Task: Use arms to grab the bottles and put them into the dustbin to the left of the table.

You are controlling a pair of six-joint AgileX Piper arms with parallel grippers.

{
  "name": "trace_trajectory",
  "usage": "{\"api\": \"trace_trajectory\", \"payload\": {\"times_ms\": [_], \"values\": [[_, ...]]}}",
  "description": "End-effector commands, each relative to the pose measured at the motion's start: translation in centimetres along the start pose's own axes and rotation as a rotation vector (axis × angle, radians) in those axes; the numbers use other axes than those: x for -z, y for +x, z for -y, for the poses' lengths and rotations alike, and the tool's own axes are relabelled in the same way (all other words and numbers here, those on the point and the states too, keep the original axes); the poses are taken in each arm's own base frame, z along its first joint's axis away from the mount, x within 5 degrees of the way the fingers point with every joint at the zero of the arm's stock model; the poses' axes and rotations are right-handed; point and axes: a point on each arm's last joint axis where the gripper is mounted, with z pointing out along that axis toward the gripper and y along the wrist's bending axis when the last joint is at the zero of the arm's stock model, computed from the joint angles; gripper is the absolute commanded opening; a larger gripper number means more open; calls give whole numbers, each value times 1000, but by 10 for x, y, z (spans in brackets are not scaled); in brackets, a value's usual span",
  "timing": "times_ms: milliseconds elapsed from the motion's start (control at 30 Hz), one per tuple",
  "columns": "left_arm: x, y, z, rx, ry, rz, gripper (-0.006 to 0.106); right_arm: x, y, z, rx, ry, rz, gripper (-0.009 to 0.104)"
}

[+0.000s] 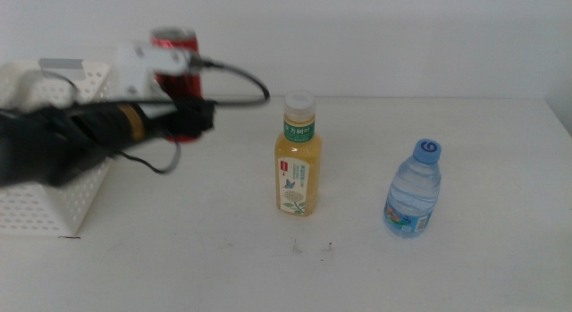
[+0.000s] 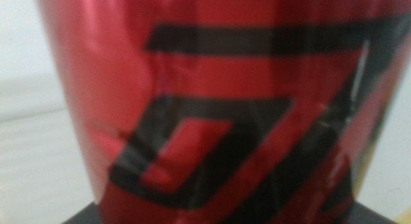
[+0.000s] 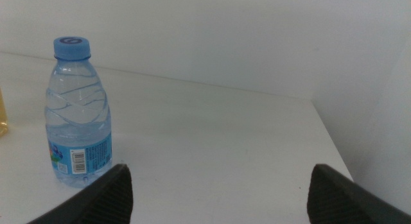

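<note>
Jaws of my left gripper (image 1: 189, 122) are clamped on the one red cola can (image 1: 172, 46), holding it upright above the table (image 1: 223, 258), just beside the white dustbin (image 1: 54, 200). Right gripper (image 3: 218, 192) waits with jaws spread wide. Two bottles stand on the table: one yellow tea bottle (image 1: 298, 156), one water bottle (image 1: 414, 189).

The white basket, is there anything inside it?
Can't tell. The left arm covers the basket top, so its inside is hidden. The left gripper holds the red can beside it.
</note>
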Motion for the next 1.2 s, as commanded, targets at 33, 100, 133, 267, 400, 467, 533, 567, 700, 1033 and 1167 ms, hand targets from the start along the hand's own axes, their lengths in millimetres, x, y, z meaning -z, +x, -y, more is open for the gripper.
{"api": "trace_trajectory", "payload": {"times_ms": [33,100,133,267,400,467,533,567,700,1033,1167], "values": [[54,-45,6,-3,-137,2,-2,0,0,0,15,9,9,88],[80,-65,5,-15,-208,51,-2,0,0,0,15,9,9,88],[91,-73,4,-24,-239,71,-2,0,0,0,15,9,9,88],[114,-95,-5,-81,-352,61,-2,0,0,0,15,9,9,88],[119,-106,-9,-101,-345,47,-2,0,0,0,15,9,9,88],[120,-109,-9,-110,-340,50,-2,0,0,0,15,9,9,88],[121,-112,-9,-98,-340,57,-2,0,0,0,15,9,9,88],[121,-112,-9,-97,-343,52,-2,0,0,0,15,9,9,88],[123,-113,-10,-80,-358,32,-2,0,0,0,15,9,9,88],[142,-128,-49,-42,-277,-269,-2,0,0,0,15,9,9,88],[142,-133,-94,27,-335,-410,-2,0,0,0,15,9,9,88]]}}
